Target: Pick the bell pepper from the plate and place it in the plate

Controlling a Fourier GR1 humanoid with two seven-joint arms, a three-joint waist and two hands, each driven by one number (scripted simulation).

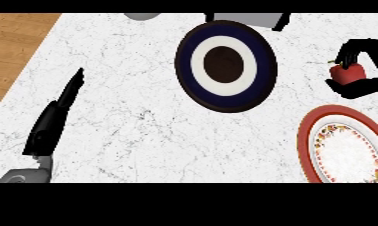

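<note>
At the view's left, the left hand point(53, 120) rests on the white counter point(133, 95) with straight fingers pressed together. A dark blue plate point(226, 65) sits mid-counter. Right of it, the right hand point(356, 70) curls round the red bell pepper point(347, 73), above the red-rimmed plate point(339, 145).

Two plates on the counter point(133, 95): a dark blue plate point(226, 65) far center and a red-rimmed plate point(339, 144) near right. One red pepper point(347, 73). Two hands.
</note>
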